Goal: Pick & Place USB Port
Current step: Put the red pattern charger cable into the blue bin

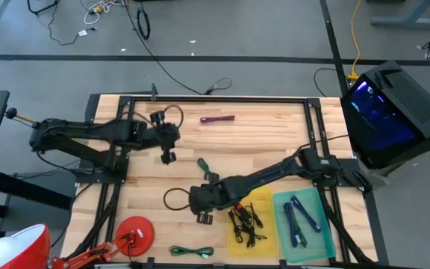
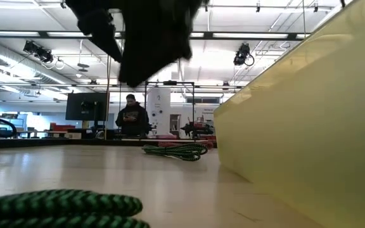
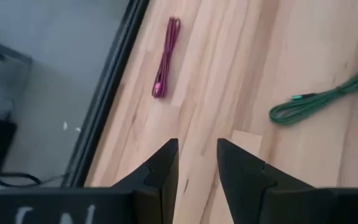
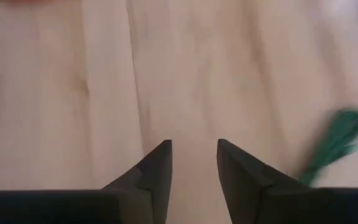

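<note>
The right claw (image 1: pixel 202 217) hung over the front middle of the wooden worktop (image 1: pixel 275 142), just left of the yellow tray (image 1: pixel 263 237). Its fingers (image 4: pixel 157 171) stood a narrow gap apart with nothing between them, bare wood showing through the gap. A coiled green cable (image 1: pixel 191 252) lay near the front edge, close below this claw, and showed as a green blur (image 4: pixel 331 146) in the right wrist view.

The left claw (image 1: pixel 167 157) waited over the left-centre of the worktop, its fingers (image 3: pixel 163 174) likewise slightly parted and empty. Ahead of it lay a magenta cable (image 3: pixel 165 57), stretched straight near the far edge beside the dark frame rail (image 3: pixel 110 87), beyond which the floor dropped away. A second green cable (image 1: pixel 206 169) lay in the middle, between the two arms.

The yellow tray held a tangle of black cables (image 1: pixel 245 223); the teal tray (image 1: pixel 284 237) touching its right side held blue ones (image 1: pixel 298 218). A red disc (image 1: pixel 135 232) sat at the front left. Open wood stretched across the far right of the worktop.

In the low view a person (image 2: pixel 132 117) stood well beyond the worktop.
</note>
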